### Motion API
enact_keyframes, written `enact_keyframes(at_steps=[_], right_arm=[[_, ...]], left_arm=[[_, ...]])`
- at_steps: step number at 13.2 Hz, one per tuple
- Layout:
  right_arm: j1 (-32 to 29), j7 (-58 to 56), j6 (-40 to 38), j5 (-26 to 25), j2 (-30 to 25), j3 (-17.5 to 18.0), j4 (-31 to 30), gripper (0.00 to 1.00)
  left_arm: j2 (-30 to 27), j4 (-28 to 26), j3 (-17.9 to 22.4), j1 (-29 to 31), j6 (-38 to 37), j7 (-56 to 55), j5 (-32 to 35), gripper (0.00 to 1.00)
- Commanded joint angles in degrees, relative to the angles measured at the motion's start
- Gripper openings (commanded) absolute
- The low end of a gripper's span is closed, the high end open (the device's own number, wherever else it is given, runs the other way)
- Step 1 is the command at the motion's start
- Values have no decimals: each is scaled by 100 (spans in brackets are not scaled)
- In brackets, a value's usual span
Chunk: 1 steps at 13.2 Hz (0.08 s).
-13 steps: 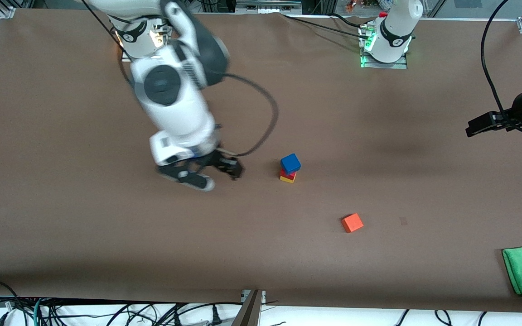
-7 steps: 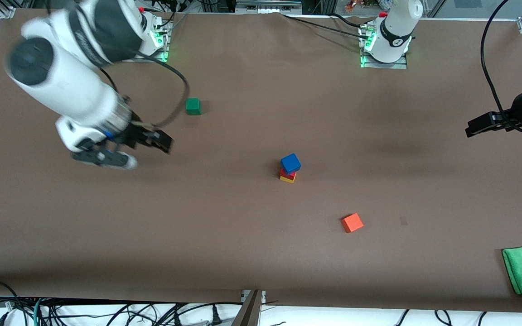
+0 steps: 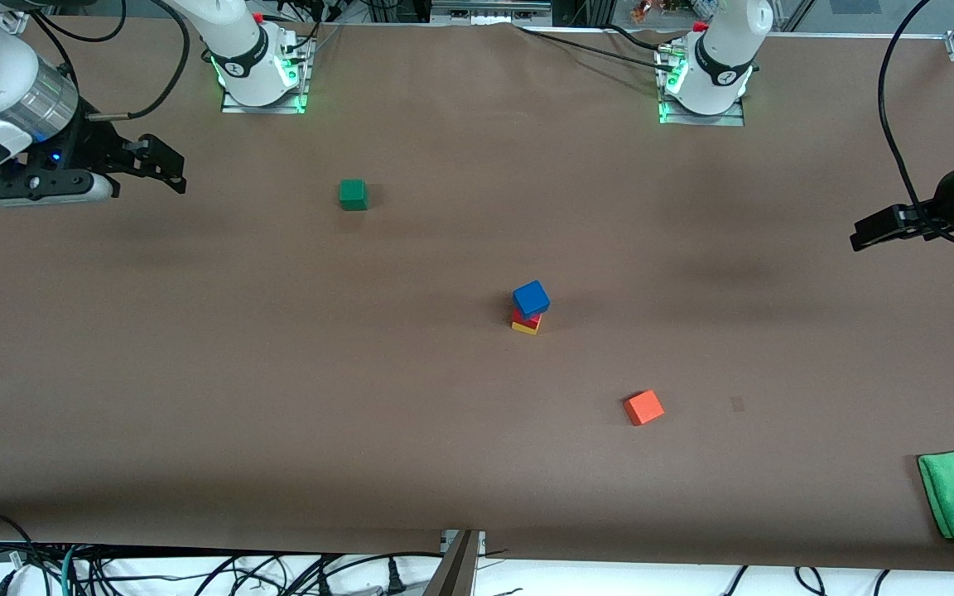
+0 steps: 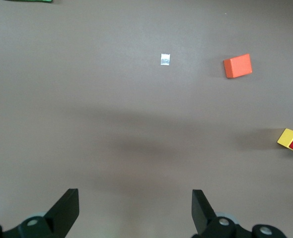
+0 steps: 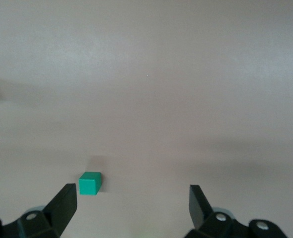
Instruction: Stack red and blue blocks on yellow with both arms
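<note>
stack: blue block [image 3: 531,296] sitting on red block [image 3: 527,317] on yellow cube [image 3: 524,327] | right end effector [image 3: 164,165] hovering wide open over desk [image 3: 278,397] at its own end | left end effector [image 3: 870,230] waiting wide open | advice: keep both clear of stack

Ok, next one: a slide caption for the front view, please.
Blue block on red block on yellow block mid-table; both open hands, right hand and left hand, parked at the table's ends.

Near the middle of the table, well clear of every edge, three equal matte cubes stand stacked. The yellow cube [image 3: 525,326] rests on the table, the red cube [image 3: 524,317] on it, and the blue cube [image 3: 531,297] on top, slightly offset.
</note>
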Motion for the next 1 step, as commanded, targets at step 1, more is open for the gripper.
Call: enact_keyframes(at_steps=[1], right_arm=[[-128,-117,-48,-85,63,182,125,100]], left_arm=[[-17,-3,0,30,-17,103,-134,100]])
